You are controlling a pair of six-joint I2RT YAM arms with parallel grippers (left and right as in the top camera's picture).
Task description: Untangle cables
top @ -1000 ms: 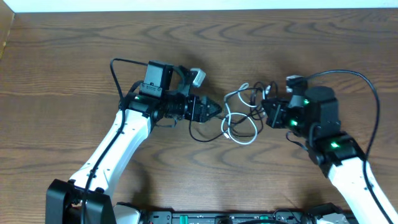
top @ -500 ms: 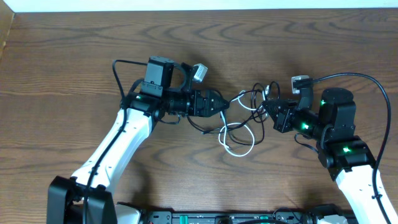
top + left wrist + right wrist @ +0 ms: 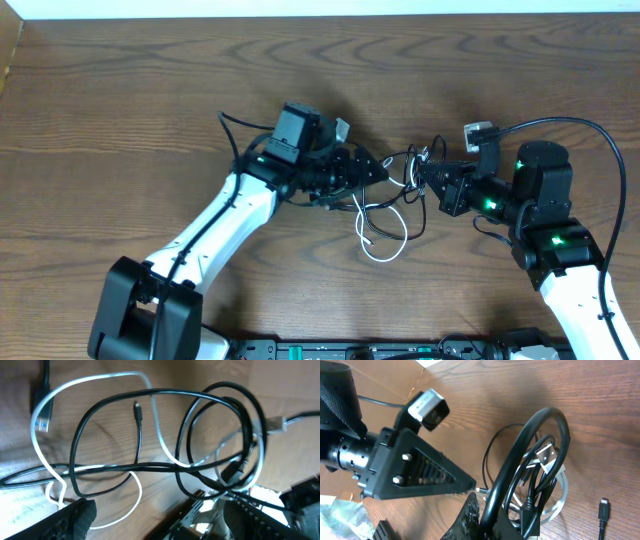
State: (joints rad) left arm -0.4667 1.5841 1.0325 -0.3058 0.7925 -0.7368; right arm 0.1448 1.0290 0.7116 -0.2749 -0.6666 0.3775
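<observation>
The black cable (image 3: 403,158) and white cable (image 3: 386,246) lie tangled at mid-table between my two grippers. My right gripper (image 3: 428,178) is shut on a bunch of black cable loops (image 3: 540,425) and holds them raised off the wood; a white cable strand (image 3: 563,494) runs through the bunch. My left gripper (image 3: 376,168) is open just left of the tangle. In the left wrist view its fingers (image 3: 165,512) stand wide apart below the black loops (image 3: 107,402) and the white cable (image 3: 95,380), touching neither.
Brown wooden table (image 3: 120,110) all round. A pale wall edge (image 3: 300,8) runs along the far side. Thick black robot wiring arcs over my right arm (image 3: 600,150). A small black plug end (image 3: 603,509) lies loose on the wood.
My left arm has swung right and closed in on the tangle. My right gripper lifted its black loops slightly, then held. The white loop has slid a little toward the front.
</observation>
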